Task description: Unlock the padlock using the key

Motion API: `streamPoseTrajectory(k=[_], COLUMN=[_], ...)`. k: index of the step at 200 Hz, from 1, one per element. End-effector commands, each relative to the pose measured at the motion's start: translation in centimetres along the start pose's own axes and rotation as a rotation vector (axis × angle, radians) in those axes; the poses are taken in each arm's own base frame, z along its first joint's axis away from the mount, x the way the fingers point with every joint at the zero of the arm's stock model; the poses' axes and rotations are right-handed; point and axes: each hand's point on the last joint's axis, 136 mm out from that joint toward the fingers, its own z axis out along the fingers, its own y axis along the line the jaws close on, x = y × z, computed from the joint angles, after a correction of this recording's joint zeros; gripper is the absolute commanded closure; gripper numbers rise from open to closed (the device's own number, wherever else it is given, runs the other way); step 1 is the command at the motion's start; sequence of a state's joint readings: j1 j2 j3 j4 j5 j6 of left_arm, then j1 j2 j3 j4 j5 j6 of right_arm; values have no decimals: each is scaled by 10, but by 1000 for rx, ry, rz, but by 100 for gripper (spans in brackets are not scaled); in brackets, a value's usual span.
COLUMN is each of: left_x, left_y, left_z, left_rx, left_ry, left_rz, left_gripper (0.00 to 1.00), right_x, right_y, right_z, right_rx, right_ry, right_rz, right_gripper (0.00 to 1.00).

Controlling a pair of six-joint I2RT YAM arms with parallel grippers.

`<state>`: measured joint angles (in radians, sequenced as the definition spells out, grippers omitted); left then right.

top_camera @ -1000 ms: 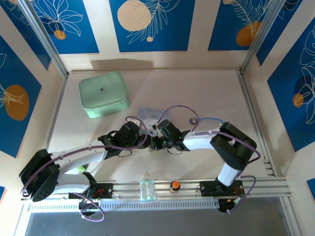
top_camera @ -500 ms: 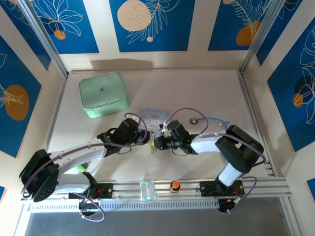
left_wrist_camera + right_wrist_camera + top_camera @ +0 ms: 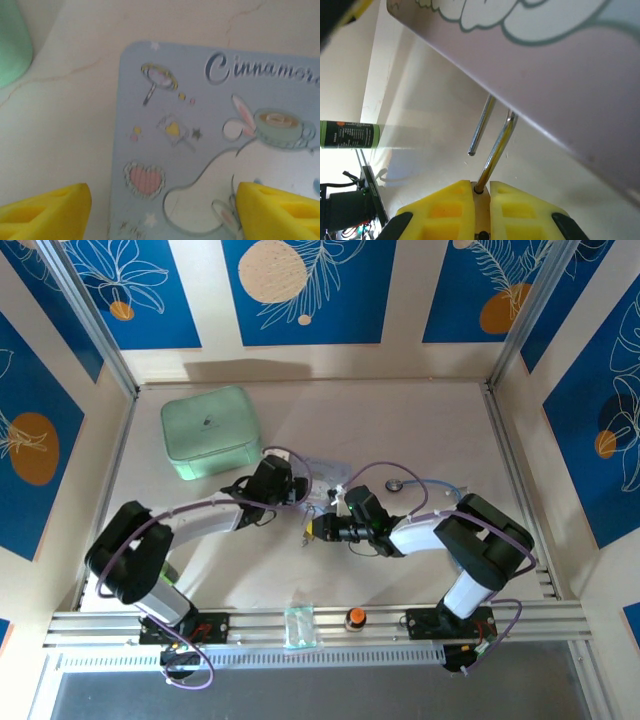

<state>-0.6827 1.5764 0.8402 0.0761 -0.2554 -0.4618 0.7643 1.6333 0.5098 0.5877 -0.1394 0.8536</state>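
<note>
**Item: padlock** (image 3: 496,151). Small brass-coloured body with a thin silver shackle.

**Location:** just beside the pale blue cartoon box (image 3: 200,125), on the side of the box that faced the arm bases. The bend of the shackle was tucked out of sight under the box's edge.

**Handling (judged):** light, rigid metal with smooth, slippery faces, unlikely to break but easy to lose from a pinch. The best hold would be across the flat sides of the body. The shackle is too thin and would swivel.

**Orientation:** the long axis ran straight out from the right claw (image 3: 480,186) toward the box, shackle leading and body rearmost, leaning up and to the right in the right wrist view. One leg entered the body. The other ended in a bare tip short of it, so the shackle was probably sprung, though the cramped view under the box left this unsure.

**Right claw:** clenched on the padlock's body.

**Left claw** (image 3: 162,222): released, with its yellow fingers (image 3: 45,212) spread wide above the box's printed lid, grasping nothing.

**Surroundings:** a mint-green case (image 3: 210,432) lay close to the box, on its far-left side. All rested on the pale tabletop (image 3: 420,430).
</note>
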Motion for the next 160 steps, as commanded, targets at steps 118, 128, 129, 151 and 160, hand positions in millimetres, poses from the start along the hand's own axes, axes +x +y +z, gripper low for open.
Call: streamPoseTrajectory(k=[118,128,129,151,160], left_x=[75,79,80,85,86], left_y=[27,27,27,28,29], left_z=[14,15,15,16,16], left_rx=[-50,-51,-51,-52,-57], left_ry=[136,145,146,157,158], left_rz=[-85,-90,-91,-96,-98], left_gripper=[44,44,44,44,45], right_x=[22,21,21,25,27], right_y=[-81,-82,-82,-98,-103], right_z=[5,8,8,6,5], right_rx=[252,255,255,303,323], right_ry=[-108,-119,-120,-156,-164], right_rz=[309,313,314,375,389], right_gripper=[96,96,97,98,98])
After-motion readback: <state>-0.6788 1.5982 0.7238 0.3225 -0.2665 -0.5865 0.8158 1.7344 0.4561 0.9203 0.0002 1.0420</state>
